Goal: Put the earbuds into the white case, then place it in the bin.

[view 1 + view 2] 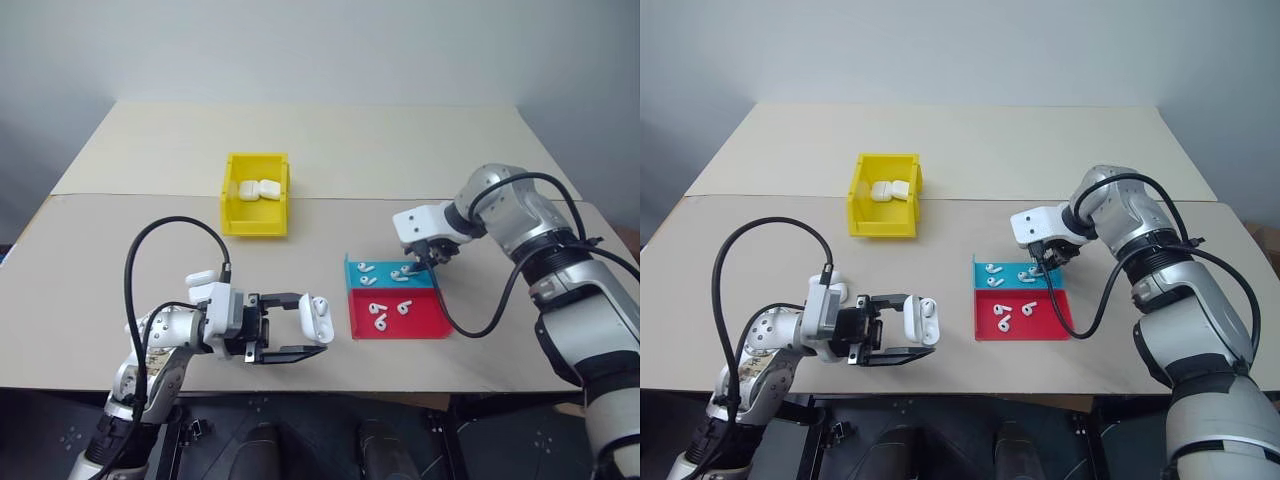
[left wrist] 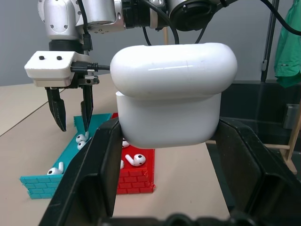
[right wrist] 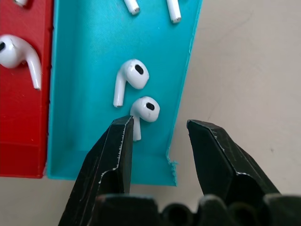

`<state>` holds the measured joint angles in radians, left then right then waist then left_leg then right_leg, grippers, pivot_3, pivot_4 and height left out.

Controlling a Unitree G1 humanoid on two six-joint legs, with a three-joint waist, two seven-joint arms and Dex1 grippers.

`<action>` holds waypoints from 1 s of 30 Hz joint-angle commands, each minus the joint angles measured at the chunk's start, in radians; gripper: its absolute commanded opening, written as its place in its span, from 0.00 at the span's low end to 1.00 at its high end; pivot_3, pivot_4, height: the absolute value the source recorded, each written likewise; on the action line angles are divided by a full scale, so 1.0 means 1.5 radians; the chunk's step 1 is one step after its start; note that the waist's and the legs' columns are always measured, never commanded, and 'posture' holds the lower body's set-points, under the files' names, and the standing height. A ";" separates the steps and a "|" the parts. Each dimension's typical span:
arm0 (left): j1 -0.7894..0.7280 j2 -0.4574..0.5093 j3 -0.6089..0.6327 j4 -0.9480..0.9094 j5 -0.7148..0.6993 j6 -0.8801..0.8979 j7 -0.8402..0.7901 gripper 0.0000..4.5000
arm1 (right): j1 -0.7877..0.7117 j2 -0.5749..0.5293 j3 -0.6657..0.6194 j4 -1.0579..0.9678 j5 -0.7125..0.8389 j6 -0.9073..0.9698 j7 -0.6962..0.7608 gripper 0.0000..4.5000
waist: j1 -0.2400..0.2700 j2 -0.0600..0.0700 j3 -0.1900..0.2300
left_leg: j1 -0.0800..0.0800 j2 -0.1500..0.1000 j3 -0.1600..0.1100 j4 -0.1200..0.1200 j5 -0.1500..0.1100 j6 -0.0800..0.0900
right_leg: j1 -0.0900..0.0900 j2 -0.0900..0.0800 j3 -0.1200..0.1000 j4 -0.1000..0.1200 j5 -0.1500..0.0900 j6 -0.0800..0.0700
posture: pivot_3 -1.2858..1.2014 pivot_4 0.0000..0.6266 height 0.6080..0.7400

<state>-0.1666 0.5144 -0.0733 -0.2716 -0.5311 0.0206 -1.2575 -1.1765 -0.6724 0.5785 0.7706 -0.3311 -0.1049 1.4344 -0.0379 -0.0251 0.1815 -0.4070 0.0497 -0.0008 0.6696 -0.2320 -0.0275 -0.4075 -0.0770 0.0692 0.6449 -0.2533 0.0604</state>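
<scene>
My left gripper (image 1: 319, 326) is shut on the white case (image 1: 318, 314) and holds it level above the table's front edge, left of the tray. In the left wrist view the case (image 2: 174, 99) sits between the two black fingers (image 2: 101, 160). Several earbuds lie in the tray, some in its teal half (image 1: 363, 268) and some in its red half (image 1: 379, 309). My right gripper (image 1: 425, 262) points down over the teal half, open. In the right wrist view two earbuds (image 3: 146, 109) lie just ahead of its fingertips (image 3: 123, 123). The yellow bin (image 1: 229, 196) stands at the back left.
Two more white cases (image 1: 258, 189) lie inside the bin. The flat teal-and-red tray (image 1: 425, 325) rests at front centre-right, its low walls around the earbuds. Black cables loop from both wrists. The table's front edge runs close below my left gripper.
</scene>
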 commanded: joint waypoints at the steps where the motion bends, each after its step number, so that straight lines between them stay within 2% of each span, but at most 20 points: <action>1: -0.008 -0.001 -0.002 -0.028 -0.002 -0.008 0.008 0.60 | -0.010 -0.003 -0.021 -0.006 -0.003 -0.028 0.000 0.50 | -0.001 0.000 0.000 | 0.000 0.000 0.000 0.000 0.000 0.000 | 0.000 0.000 0.000 0.000 0.000 0.000 | 0.52 0.24 1.00; 30: -0.055 -0.008 -0.011 0.004 0.022 -0.018 0.024 0.60 | 0.019 0.019 -0.021 -0.021 -0.034 -0.043 -0.025 0.50 | -0.003 0.000 0.000 | 0.000 0.000 0.000 0.000 0.000 0.000 | 0.000 0.000 0.000 0.000 0.000 0.000 | 0.52 0.24 1.00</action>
<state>-0.2340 0.5057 -0.0914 -0.2522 -0.4953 0.0195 -1.2251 -1.1456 -0.6391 0.5763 0.7734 -0.3817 -0.1676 1.3938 -0.0419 -0.0249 0.1816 -0.4066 0.0497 -0.0009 0.6696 -0.2320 -0.0275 -0.4074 -0.0769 0.0693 0.6457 -0.2532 0.0603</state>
